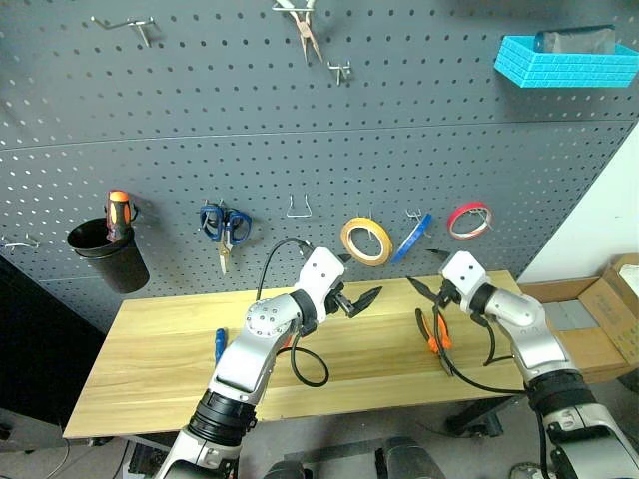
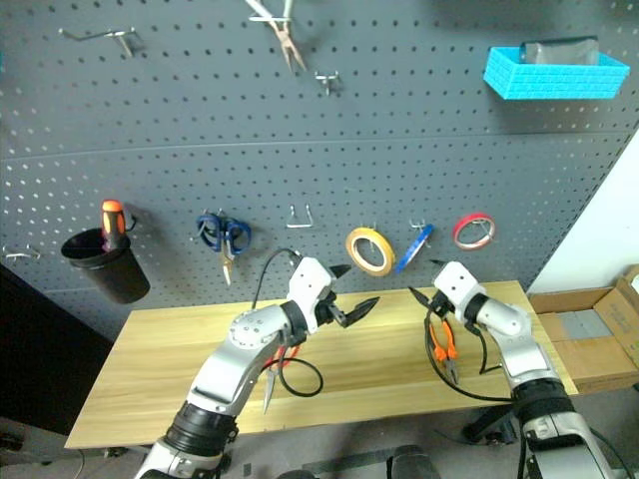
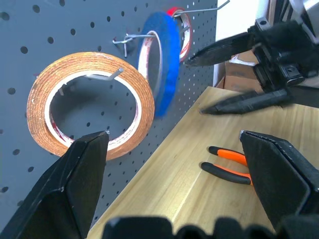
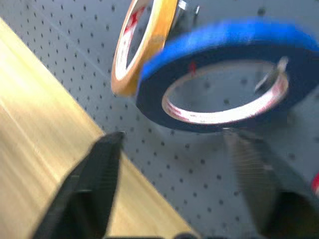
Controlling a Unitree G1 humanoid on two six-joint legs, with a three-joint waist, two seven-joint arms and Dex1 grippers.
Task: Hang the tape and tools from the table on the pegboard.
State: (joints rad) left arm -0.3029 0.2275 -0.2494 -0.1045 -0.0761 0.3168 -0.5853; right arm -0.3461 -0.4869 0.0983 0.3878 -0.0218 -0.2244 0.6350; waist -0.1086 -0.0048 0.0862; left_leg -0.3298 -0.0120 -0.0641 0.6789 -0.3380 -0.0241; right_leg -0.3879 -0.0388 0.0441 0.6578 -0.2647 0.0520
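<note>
The blue tape (image 1: 411, 238) hangs on a hook of the dark grey pegboard (image 1: 200, 120), between a yellow roll (image 1: 366, 240) and a red roll (image 1: 468, 220). Just below and in front of it my right gripper (image 1: 423, 269) is open, and the tape (image 4: 219, 74) sits just past its fingers. To the left, my left gripper (image 1: 357, 282) is open near the yellow roll, holding nothing. Orange-and-black pliers (image 1: 434, 334) lie on the wooden table (image 1: 160, 329) under the right gripper. A blue-handled screwdriver (image 1: 220, 344) lies at the left. Red-handled scissors (image 2: 272, 377) lie partly hidden under my left arm.
On the pegboard hang blue-handled scissors (image 1: 225, 225), a black cup (image 1: 108, 249) with an orange-handled screwdriver, needle-nose pliers (image 1: 305, 30) up high and a cyan bin (image 1: 564, 60) at the top right. An empty hook (image 1: 300, 208) is left of the yellow roll. Cardboard boxes (image 1: 599, 319) stand right of the table.
</note>
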